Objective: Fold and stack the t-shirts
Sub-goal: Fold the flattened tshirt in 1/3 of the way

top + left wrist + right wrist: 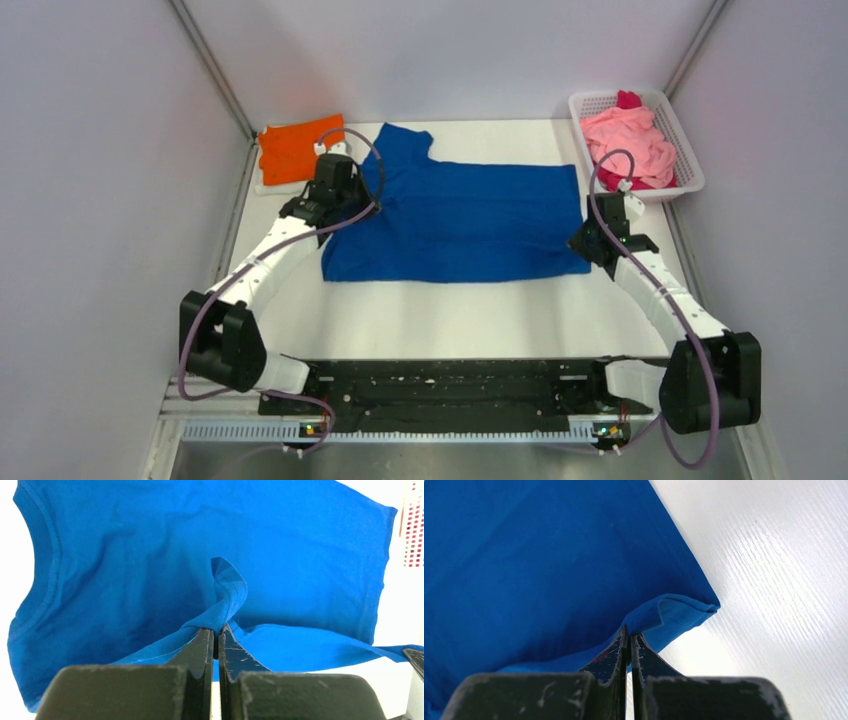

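Note:
A royal-blue t-shirt (470,220) lies spread flat across the middle of the white table, plain side up, its collar to the left. My left gripper (348,200) is shut on a pinched fold of the blue shirt (227,597) at its left side near the collar. My right gripper (590,240) is shut on the shirt's near right hem corner (674,615). A folded orange t-shirt (295,150) lies at the back left. Pink and magenta t-shirts (630,135) are heaped in the basket.
A white plastic mesh basket (690,160) stands at the back right corner, just behind my right arm; its edge shows in the left wrist view (412,525). Grey walls enclose the table on the left, right and back. A black rail (450,385) runs along the near edge.

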